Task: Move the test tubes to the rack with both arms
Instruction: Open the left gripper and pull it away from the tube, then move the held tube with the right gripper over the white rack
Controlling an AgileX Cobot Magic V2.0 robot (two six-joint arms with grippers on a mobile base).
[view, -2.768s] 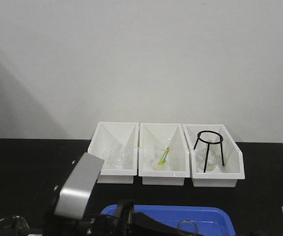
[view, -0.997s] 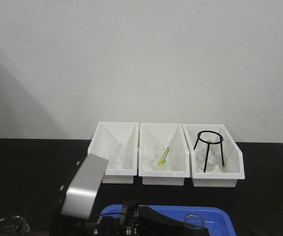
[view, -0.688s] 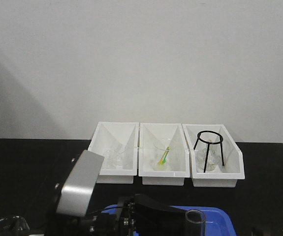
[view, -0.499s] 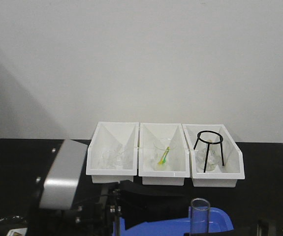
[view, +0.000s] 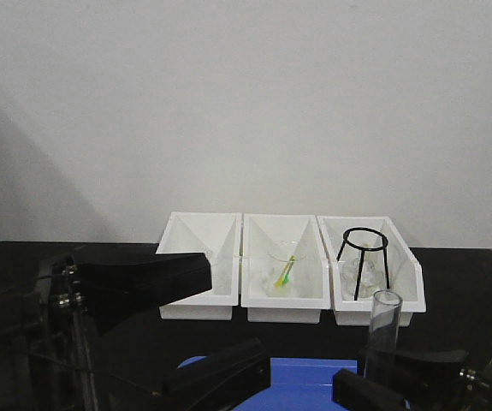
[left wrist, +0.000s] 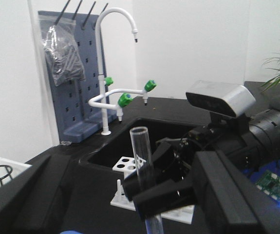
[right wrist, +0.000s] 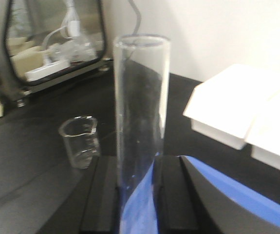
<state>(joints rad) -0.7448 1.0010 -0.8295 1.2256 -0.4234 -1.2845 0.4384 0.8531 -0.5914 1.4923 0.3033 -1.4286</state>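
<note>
At 5 o'clock in the front view, right tool (right wrist: 136,195) clenches one test tube (right wrist: 140,112) upright, likely for straight entry into rack (left wrist: 124,163) holes; left tool (view: 239,310) released, empty.

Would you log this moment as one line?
right gripper: shut on clear glass test tube | left gripper: open | white plastic rack: tube not inserted

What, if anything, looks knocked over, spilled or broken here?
Nothing stands out. The test tube stands about upright and intact, clamped in the right gripper; the small beaker is upright, and no spill shows on the black counter.
</note>
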